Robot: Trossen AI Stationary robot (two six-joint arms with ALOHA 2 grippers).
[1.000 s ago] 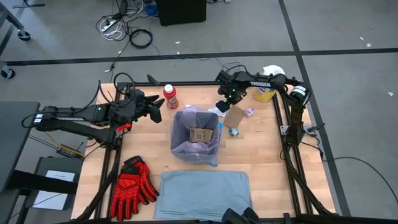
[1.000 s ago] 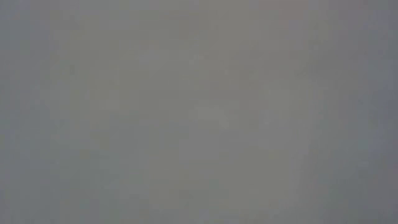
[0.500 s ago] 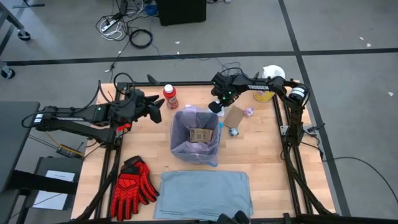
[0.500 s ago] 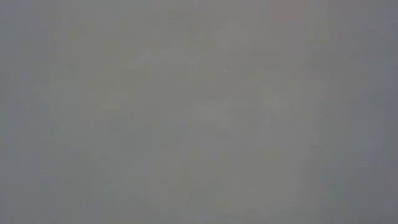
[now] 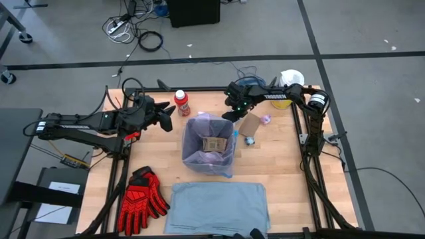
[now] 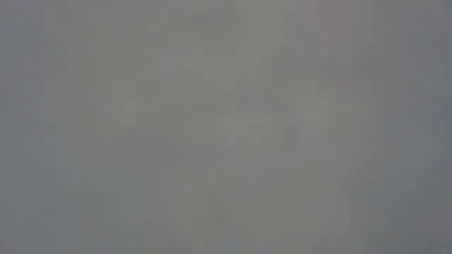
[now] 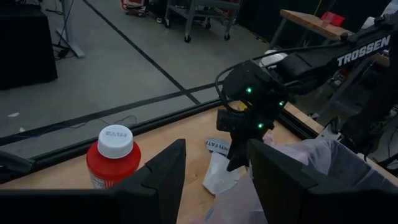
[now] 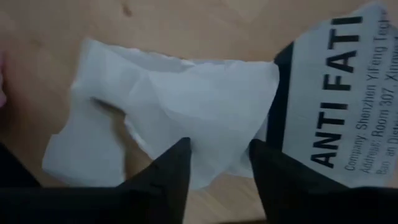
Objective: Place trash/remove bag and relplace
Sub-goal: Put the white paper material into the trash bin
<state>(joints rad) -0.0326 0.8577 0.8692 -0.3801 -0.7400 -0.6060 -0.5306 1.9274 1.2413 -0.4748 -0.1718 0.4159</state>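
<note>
wooden table (image 5: 279, 166), lined bin (image 5: 210, 145) mid. right gripper (image 8: 214, 163) half-spread over the white paper (image 8: 180, 118), nothing pinched yet. thin sheet could slide away when it closes.

Noted: light wooden table (image 5: 153, 159), lavender translucent bag (image 5: 209, 149) holding a brown cardboard piece (image 5: 214, 144), red white-capped bottle (image 7: 113, 160), white crumpled paper (image 8: 168, 124) with black lettering, red-and-black gloves (image 5: 141, 199), grey-blue liner (image 5: 219, 207).
</note>
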